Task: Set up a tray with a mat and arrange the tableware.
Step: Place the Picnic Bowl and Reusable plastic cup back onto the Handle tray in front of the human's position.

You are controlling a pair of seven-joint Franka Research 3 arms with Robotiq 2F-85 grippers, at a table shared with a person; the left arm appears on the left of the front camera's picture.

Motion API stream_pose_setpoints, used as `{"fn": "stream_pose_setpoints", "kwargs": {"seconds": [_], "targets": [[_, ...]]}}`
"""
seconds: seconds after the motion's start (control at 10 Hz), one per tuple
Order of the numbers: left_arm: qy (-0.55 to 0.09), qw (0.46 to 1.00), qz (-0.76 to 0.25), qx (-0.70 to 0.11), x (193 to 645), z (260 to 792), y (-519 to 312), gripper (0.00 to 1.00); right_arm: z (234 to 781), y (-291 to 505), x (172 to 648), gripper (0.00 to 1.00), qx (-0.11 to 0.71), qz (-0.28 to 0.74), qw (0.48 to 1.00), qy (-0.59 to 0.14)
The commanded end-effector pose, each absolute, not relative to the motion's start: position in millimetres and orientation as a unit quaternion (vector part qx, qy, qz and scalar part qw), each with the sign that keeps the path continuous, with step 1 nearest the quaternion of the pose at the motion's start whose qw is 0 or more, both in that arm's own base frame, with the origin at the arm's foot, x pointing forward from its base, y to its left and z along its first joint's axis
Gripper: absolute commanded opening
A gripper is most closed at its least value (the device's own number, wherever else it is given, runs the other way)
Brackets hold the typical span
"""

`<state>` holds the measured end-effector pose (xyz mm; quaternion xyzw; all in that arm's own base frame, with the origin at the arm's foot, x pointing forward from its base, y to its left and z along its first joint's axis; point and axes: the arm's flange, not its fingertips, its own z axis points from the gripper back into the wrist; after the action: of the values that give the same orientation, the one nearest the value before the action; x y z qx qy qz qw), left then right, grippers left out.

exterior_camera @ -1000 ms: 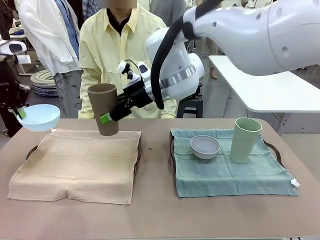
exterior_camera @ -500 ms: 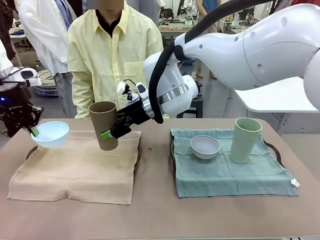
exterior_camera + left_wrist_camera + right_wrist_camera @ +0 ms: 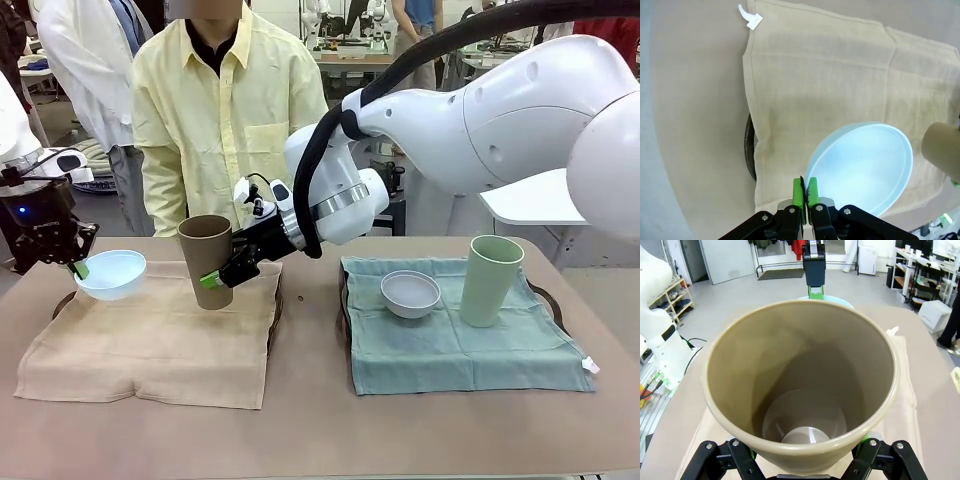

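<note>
The left gripper [image 3: 804, 192] pinches the rim of the pale blue bowl [image 3: 110, 273] between nearly closed jaws, holding it over the far left corner of the tan mat [image 3: 150, 335]. The right gripper [image 3: 222, 268] clamps the tan-brown cup [image 3: 206, 258] with jaws spread wide, tilted above the same mat; the cup is empty inside. The greyish white bowl [image 3: 410, 292] and pale green cup [image 3: 489, 280] stand on the green mat [image 3: 450, 350], the bowl empty
</note>
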<state>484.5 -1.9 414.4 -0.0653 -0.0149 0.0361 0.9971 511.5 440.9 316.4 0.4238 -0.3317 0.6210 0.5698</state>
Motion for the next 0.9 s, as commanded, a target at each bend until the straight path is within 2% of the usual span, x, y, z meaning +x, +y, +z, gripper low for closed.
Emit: {"fn": "stream_pose_setpoints", "kwargs": {"seconds": [0.0,0.2,0.5,0.8], "targets": [[-0.018,0.997,0.038,-0.065,484,416,0,0.04,324,440,508,0.84,0.422,0.622,0.57,-0.332],[-0.015,0.997,0.036,-0.065,484,414,-2,0.04,318,441,511,0.84,0.423,0.622,0.569,-0.333],[-0.05,0.996,0.036,-0.066,497,389,-3,0.04,292,449,516,0.84,0.407,0.635,0.557,-0.347],[-0.047,0.997,0.023,-0.064,506,365,-6,0.04,275,455,521,0.84,0.402,0.638,0.559,-0.345]]}}
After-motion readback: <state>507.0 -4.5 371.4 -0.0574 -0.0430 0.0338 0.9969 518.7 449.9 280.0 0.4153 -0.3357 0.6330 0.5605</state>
